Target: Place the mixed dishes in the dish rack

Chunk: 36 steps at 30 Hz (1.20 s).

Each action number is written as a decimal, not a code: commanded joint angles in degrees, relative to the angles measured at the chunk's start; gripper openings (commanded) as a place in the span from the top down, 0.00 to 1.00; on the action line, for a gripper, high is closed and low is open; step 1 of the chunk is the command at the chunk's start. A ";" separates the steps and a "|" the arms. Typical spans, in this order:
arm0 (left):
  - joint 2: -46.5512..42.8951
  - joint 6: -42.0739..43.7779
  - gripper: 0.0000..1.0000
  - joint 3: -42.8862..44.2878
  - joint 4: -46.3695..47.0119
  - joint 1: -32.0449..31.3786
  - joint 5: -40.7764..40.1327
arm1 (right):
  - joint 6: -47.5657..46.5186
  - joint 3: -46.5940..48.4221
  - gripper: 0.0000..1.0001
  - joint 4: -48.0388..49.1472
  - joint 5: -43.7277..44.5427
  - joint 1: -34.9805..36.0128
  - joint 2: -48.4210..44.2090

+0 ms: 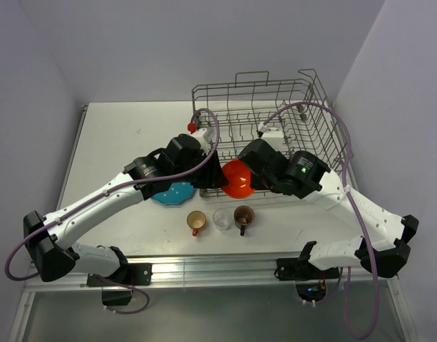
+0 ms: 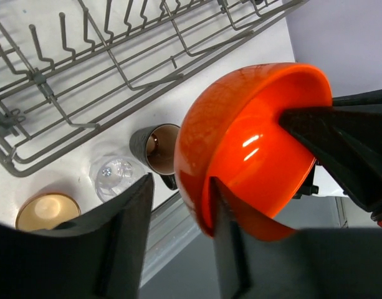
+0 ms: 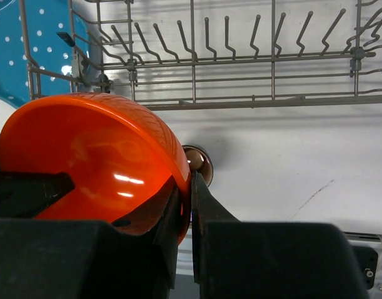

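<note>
**A:** Where does it all stand?

**B:** At the back of the desk [image 1: 125,135] sits the dish rack [image 1: 239,125]. The orange-red bowl [image 1: 237,178] hangs tilted just before the rack's near rail. The right end effector [image 3: 187,205] is clamped on its rim. The left end effector [image 2: 181,187] straddles the rim with a gap showing, gripping nothing.

**A:** The danger?

**B:** If the right one releases before the left one bites, I'd expect the bowl to fall toward the teal plate [image 1: 174,194], dark brown mug [image 1: 244,216], small orange cup [image 1: 196,221] or clear glass [image 1: 222,219].
</note>
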 commanded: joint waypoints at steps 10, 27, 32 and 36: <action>1.22 0.00 0.82 1.13 4.80 -0.35 -0.42 | -0.57 2.66 1.00 2.25 1.77 0.69 -1.94; -1.06 0.79 1.00 -4.05 13.67 1.32 4.49 | -3.30 3.53 0.63 3.66 0.27 0.87 -4.67; -1.15 1.49 1.00 -5.20 15.26 3.16 6.34 | -3.82 4.76 0.29 2.52 -0.17 0.87 -4.84; -2.11 2.11 1.00 -7.22 20.16 6.76 13.26 | -2.60 4.94 0.00 1.46 3.26 0.78 -6.68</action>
